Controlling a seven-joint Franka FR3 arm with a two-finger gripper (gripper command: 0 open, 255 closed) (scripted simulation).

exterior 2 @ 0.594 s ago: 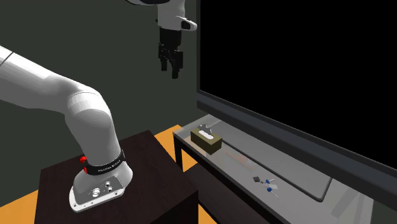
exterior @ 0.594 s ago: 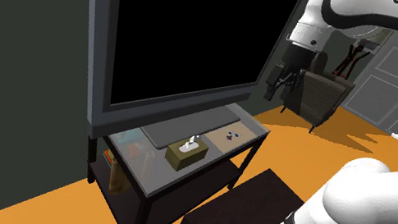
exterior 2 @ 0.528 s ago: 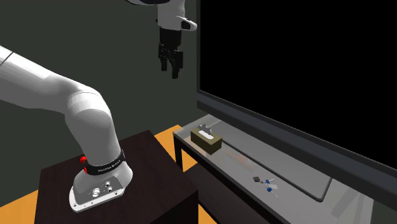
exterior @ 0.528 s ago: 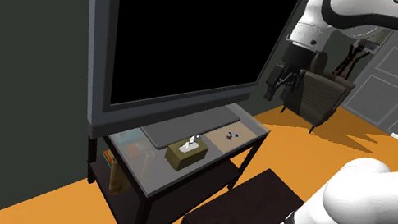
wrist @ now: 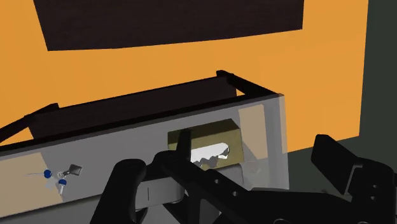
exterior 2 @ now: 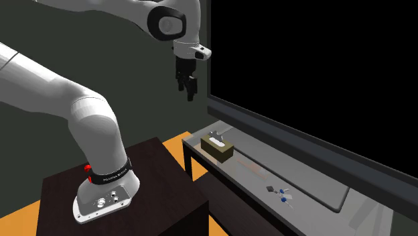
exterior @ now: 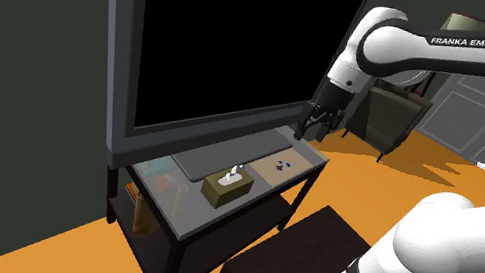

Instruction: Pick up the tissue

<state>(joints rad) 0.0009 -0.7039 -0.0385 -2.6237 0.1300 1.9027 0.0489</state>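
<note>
The dark stand (exterior: 310,264) sits nearest; past it the olive tissue box (exterior: 227,187) rests on the grey surface (exterior: 174,198) before the black television (exterior: 225,46), and the end effector (exterior 2: 189,92) hangs well above, opened wide, gripping nothing

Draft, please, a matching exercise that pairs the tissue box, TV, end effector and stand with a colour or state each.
Things:
1. tissue box
2. TV
3. end effector
4. stand

Colour or state:
A. open, in the air
B. dark brown
C. olive
D. black screen

Pairs: 1-C; 2-D; 3-A; 4-B
</note>
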